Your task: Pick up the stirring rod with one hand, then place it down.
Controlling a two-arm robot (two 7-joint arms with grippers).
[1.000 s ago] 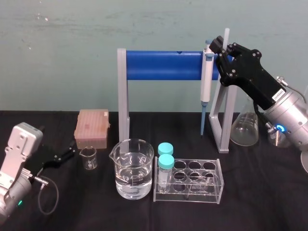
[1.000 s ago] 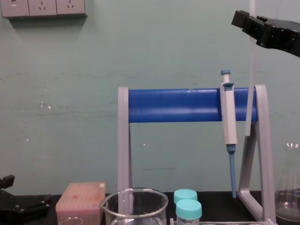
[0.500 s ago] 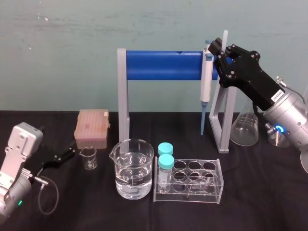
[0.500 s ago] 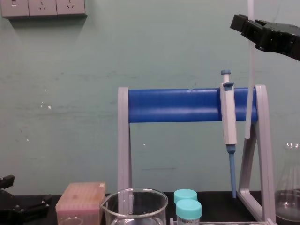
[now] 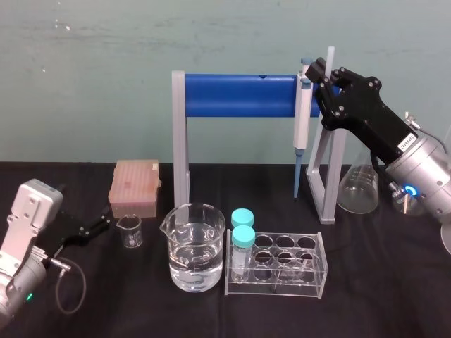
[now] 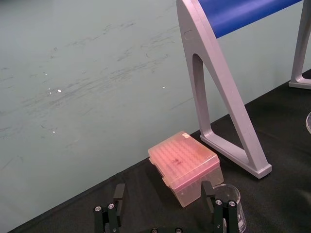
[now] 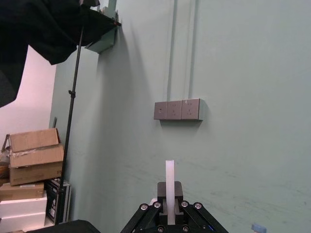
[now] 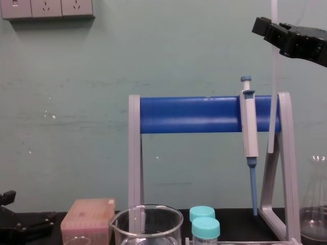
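The stirring rod (image 8: 274,76), a thin translucent whitish stick, hangs upright in front of the right end of the blue rack bar. Its top (image 5: 330,56) sticks out above my right gripper (image 5: 320,72). That black gripper (image 8: 266,24) is shut on the rod high above the table, just right of the hanging pipette (image 5: 301,116). In the right wrist view the rod (image 7: 169,182) rises from between the closed fingers (image 7: 176,191). My left gripper (image 5: 88,229) rests open and empty on the table at the far left, before the pink box (image 6: 184,162).
A grey stand with a blue bar (image 5: 232,95) spans the back, and the grey-and-blue pipette (image 8: 249,127) hangs on it. A water beaker (image 5: 194,246), a clear tube rack (image 5: 306,271) with two teal-capped tubes, a small beaker (image 5: 130,231) and a flask (image 5: 359,186) stand on the black table.
My right gripper, still holding the rod, has sunk slightly. The left arm has not moved.
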